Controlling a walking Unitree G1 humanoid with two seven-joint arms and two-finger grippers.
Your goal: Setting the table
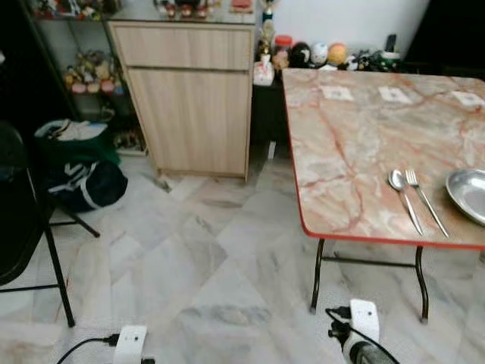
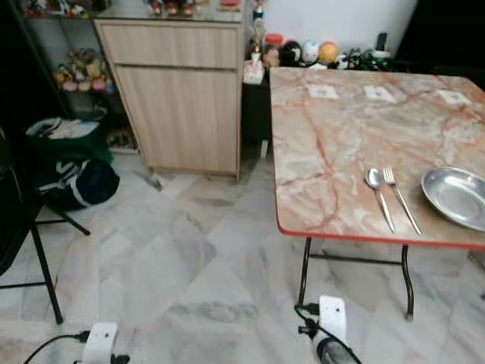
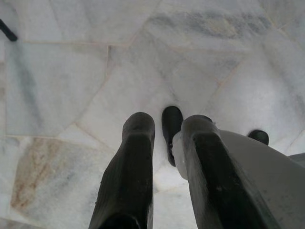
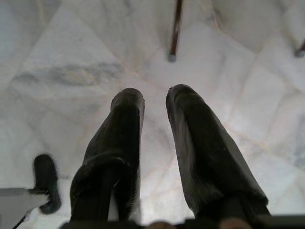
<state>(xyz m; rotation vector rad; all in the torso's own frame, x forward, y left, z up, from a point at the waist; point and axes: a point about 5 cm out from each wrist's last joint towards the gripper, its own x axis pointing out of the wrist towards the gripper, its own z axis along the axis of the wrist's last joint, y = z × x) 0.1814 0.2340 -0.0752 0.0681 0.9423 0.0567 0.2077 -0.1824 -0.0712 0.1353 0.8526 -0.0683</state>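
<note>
Both grippers [image 3: 164, 129] [image 4: 155, 102] parted, empty; one spoon [image 1: 403, 197], one fork [image 1: 424, 199], one plate [image 1: 470, 193].

Plate [image 1: 470, 193] cut by frame edge

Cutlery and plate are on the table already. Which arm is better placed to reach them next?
Right, probably. The spoon, fork and metal plate lie on the table to the robot's right. Both grippers, left gripper and right gripper, hang empty over the floor.

left end effector [image 3: 164, 131] hanging, right end effector [image 4: 155, 102] hanging, fingers seemingly parted
</note>
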